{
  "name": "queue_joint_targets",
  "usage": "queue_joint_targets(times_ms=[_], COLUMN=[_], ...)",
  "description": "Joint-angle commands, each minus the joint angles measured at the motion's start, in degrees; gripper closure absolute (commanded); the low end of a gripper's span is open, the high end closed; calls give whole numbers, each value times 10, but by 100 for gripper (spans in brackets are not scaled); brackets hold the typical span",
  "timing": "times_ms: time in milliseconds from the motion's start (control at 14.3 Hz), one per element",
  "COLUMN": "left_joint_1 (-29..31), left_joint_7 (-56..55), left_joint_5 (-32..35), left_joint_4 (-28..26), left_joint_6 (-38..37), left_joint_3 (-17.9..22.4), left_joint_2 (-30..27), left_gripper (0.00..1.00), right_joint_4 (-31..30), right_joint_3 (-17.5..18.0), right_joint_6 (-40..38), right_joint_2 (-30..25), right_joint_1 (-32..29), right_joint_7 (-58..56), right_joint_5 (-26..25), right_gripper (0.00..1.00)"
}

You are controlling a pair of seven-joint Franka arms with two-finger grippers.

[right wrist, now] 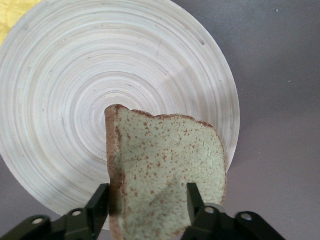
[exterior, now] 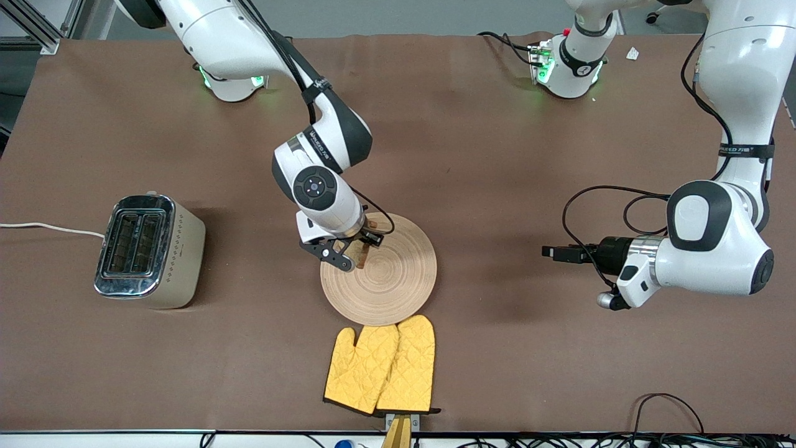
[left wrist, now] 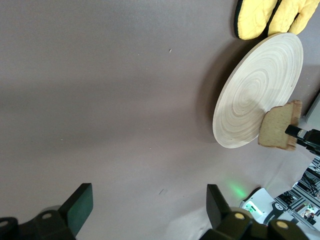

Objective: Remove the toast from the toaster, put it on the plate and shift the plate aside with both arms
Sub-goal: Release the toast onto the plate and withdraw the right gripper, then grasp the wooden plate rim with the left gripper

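The round pale wooden plate point(exterior: 392, 283) lies mid-table; it also shows in the left wrist view point(left wrist: 255, 90) and the right wrist view point(right wrist: 75, 90). My right gripper point(exterior: 356, 254) is opening at the toast point(exterior: 362, 252), a speckled tan slice with a darker crust. It is letting go of the toast over the part of the plate toward the right arm's end. The toast fills the right wrist view point(right wrist: 165, 165) between the right gripper's point(right wrist: 147, 205) fingers, and shows in the left wrist view point(left wrist: 277, 127). My left gripper point(exterior: 550, 252) waits open and empty over bare table point(left wrist: 150, 205).
A silver two-slot toaster point(exterior: 146, 249) stands toward the right arm's end, its white cord running off the table. Two yellow quilted oven mitts point(exterior: 382, 367) lie nearer the front camera, touching the plate's rim. The brown mat covers the table.
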Motion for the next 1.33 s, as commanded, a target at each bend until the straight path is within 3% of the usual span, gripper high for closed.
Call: queue_joint_targets(times_ms=[0, 349, 489, 699, 839, 909, 1258], left_joint_1=[-2, -27, -55, -79, -91, -99, -136], left_joint_7=[-5, 22, 25, 111, 204, 232, 337], left_joint_5=[-9, -46, -71, -151, -213, -244, -397], left_joint_4=[3, 4, 4, 2, 1, 0, -2], left_joint_6=[-2, 55, 93, 136, 151, 163, 193], left_joint_3=[1, -1, -1, -1, -1, 0, 1], left_joint_2=[0, 33, 43, 81, 115, 125, 176], left_gripper=[0, 0, 4, 13, 29, 34, 49], right_joint_4=[31, 61, 54, 36, 10, -8, -88], right_joint_3=[5, -1, 1, 1, -2, -12, -146], right_joint_6=[-9, -33, -72, -147, -164, -168, -213], right_joint_2=[6, -5, -51, -113, -158, -182, -302], right_joint_1=[-10, -49, -92, -159, -205, -224, -223], right_joint_7=[6, -2, -85, -191, -291, -346, -551], right_joint_5=[4, -16, -53, -53, -53, -55, -55], right_gripper=[0, 0, 0, 0, 0, 0, 0])
